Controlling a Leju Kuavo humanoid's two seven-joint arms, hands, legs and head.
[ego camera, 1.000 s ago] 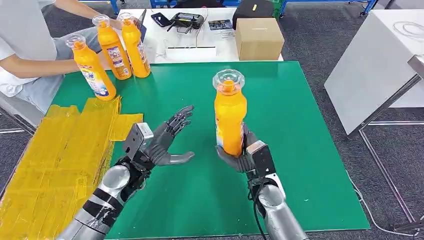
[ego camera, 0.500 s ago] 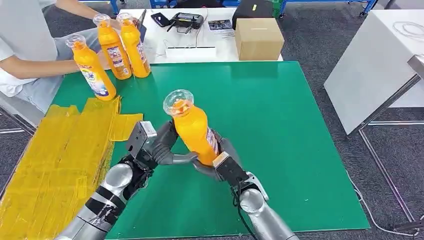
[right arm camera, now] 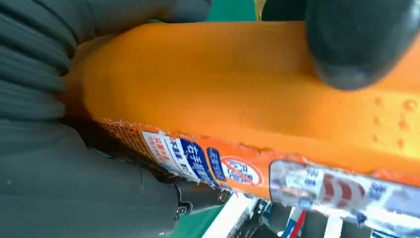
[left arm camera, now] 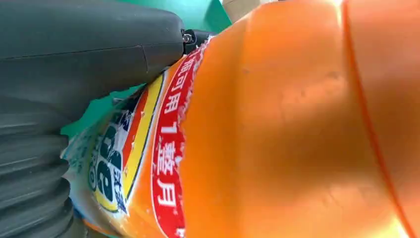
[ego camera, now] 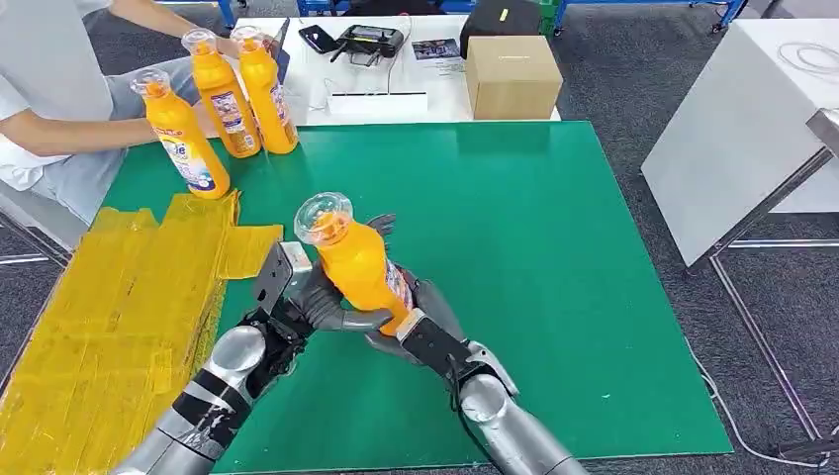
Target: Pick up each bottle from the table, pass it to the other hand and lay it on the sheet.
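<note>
The right hand (ego camera: 420, 322) grips the full orange bottle (ego camera: 358, 265) by its base above the green mat (ego camera: 554, 247) while the left hand (ego camera: 317, 297) is still open around its smooth, probably heavy, slippery waist.

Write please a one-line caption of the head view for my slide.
Handover over the green mat: right hand grips a tilted orange bottle, left hand still open around it.

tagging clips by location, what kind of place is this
Probably a robotics lab or test area: a green mat as work surface, a handheld controller and cardboard box on a white table behind, grey carpet around.
</note>
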